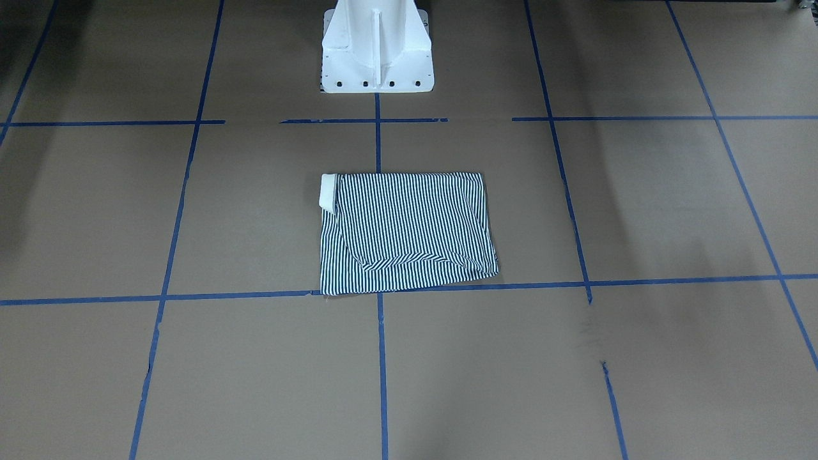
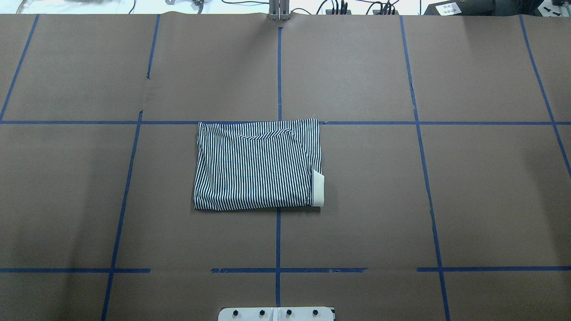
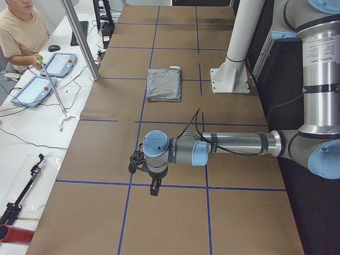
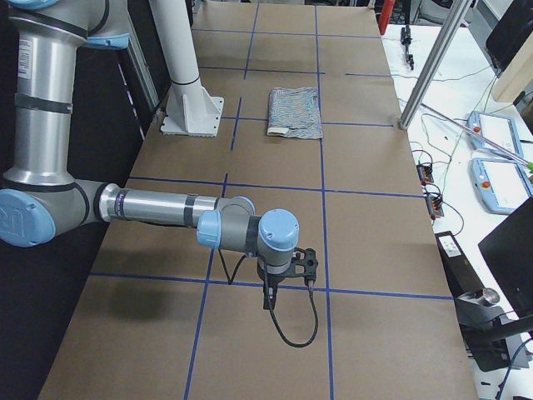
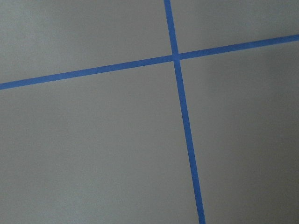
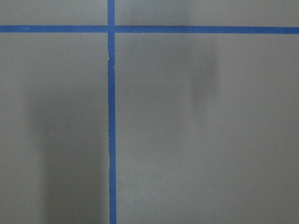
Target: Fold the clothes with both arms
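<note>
Shows the polo shirt (image 2: 256, 166) folded into a compact rectangle, flat on the tabletop (image 2: 482, 187), well apart from both pincers and about midway between them. Leaves the cream collar (image 2: 317, 189) poking out at the corner nearer the right pincer's (image 4: 269, 298) end, with one striped flap turned diagonally across the edge away from the pedestal (image 1: 377, 45). Hides buttons and any chest logo inside the folds. Places the shirt astride blue tape lines (image 2: 278, 67) on brown paper, just in front of the pedestal. Holds the left pincer (image 3: 153, 188) low over a tape crossing, pointing down, at the end of the left arm (image 3: 234, 143), which reaches out level. Mirrors this with the right arm (image 4: 158, 206), a black cable (image 4: 296, 333) looping in the air below its pincer. Cannot tell whether either pincer is spread or closed, since both appear only in the side views. Catches only paper and tape in the wrist views. Carries a small printed label (image 3: 324, 50) on the left arm's upright tube, too small to read. Cuts a seated person (image 3: 21, 32) off at the corner beyond the left pincer.
</note>
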Robot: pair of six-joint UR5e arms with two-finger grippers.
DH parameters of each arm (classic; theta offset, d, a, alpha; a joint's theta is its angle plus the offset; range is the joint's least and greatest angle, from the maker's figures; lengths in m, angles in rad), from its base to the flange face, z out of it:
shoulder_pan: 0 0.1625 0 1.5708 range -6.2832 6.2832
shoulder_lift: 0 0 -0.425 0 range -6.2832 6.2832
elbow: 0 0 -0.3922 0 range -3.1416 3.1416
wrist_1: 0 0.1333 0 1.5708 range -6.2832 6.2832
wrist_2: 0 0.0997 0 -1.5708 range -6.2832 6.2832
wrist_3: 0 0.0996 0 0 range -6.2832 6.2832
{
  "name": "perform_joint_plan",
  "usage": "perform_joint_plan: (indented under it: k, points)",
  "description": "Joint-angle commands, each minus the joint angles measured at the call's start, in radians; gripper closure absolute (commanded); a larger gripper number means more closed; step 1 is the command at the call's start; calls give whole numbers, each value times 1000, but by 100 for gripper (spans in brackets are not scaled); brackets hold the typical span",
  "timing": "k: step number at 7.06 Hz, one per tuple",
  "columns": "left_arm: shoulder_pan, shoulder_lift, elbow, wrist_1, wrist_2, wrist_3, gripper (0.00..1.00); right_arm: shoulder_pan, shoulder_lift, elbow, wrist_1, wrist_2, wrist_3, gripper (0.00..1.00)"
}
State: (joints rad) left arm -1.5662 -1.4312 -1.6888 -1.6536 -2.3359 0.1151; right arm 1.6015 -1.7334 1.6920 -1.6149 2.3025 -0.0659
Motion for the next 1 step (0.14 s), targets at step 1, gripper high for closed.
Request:
perform_joint_plan:
  k: [1]
  points:
    - [0, 0, 1, 0, 1, 0, 0, -2, 0, 0, 0, -1, 0, 0]
